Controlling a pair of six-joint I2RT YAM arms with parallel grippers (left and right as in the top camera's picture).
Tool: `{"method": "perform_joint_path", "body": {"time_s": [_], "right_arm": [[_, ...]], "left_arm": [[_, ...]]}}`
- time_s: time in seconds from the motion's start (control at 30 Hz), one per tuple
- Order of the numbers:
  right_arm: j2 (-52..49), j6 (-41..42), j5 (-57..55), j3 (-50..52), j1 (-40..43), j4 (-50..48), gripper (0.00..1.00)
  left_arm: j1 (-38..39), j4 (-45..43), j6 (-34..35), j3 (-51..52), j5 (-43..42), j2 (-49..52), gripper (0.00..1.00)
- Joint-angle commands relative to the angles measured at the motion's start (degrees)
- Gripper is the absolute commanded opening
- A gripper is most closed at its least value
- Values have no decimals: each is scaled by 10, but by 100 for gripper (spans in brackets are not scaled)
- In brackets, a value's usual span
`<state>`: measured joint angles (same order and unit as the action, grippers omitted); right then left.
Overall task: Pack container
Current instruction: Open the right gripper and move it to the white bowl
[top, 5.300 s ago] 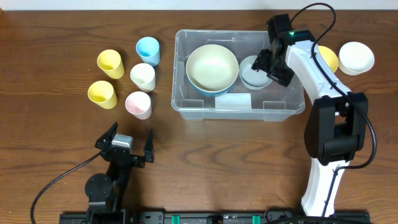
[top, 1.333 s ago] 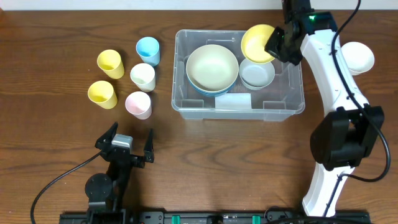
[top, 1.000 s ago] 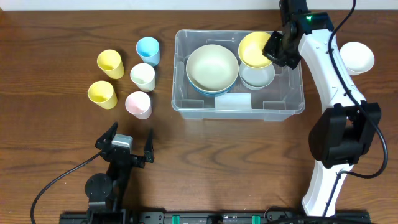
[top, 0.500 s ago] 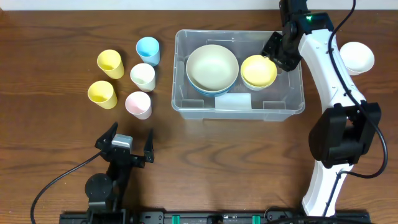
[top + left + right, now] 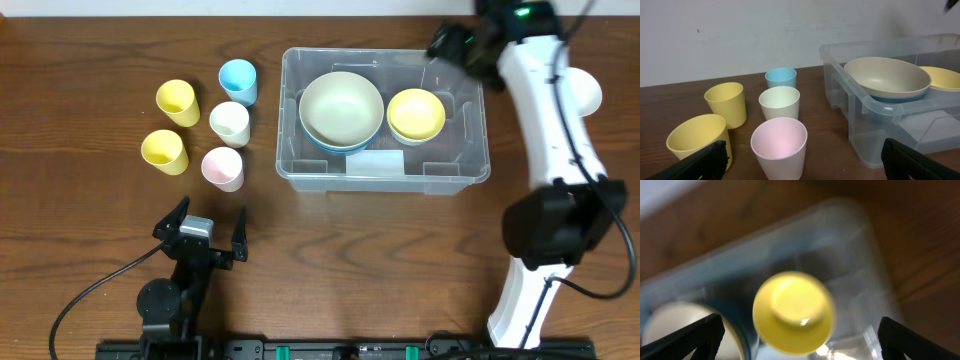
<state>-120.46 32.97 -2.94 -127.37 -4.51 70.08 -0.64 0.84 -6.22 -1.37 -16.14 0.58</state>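
Brown wooden table [image 5: 380, 260]. Large clear rectangular plastic container [image 5: 384, 186] stood at the table's far centre. It held a wide cream bowl [image 5: 341, 106] nested in a blue bowl [image 5: 902, 95], with a small yellow bowl [image 5: 416, 112] alongside. Right gripper [image 5: 452, 45] hovered over the container's far-right corner, fingers spread, empty. Left gripper [image 5: 211, 215] sat near the front edge, fingers released. Pink plastic cup [image 5: 222, 166] stood left of the container.

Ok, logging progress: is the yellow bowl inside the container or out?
Inside. The yellow bowl sits upright within the container, beside the large beige bowl.
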Motion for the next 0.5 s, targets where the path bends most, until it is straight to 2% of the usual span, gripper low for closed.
{"method": "perform_joint_path", "body": {"time_s": [0.0, 0.1, 0.23, 0.33, 0.47], "right_arm": [[40, -13, -98, -62, 78, 26, 99], [38, -15, -82, -58, 159, 43, 99], [14, -70, -9, -29, 251, 41, 99], [-13, -104, 29, -10, 292, 35, 99], [-55, -141, 50, 2, 308, 17, 99]], "left_arm": [[-3, 18, 1, 11, -3, -3, 98], [-3, 18, 1, 11, -3, -3, 98], [-3, 18, 1, 11, -3, -3, 98], [-3, 18, 1, 11, -3, -3, 98], [-3, 18, 1, 11, -3, -3, 98]]}}
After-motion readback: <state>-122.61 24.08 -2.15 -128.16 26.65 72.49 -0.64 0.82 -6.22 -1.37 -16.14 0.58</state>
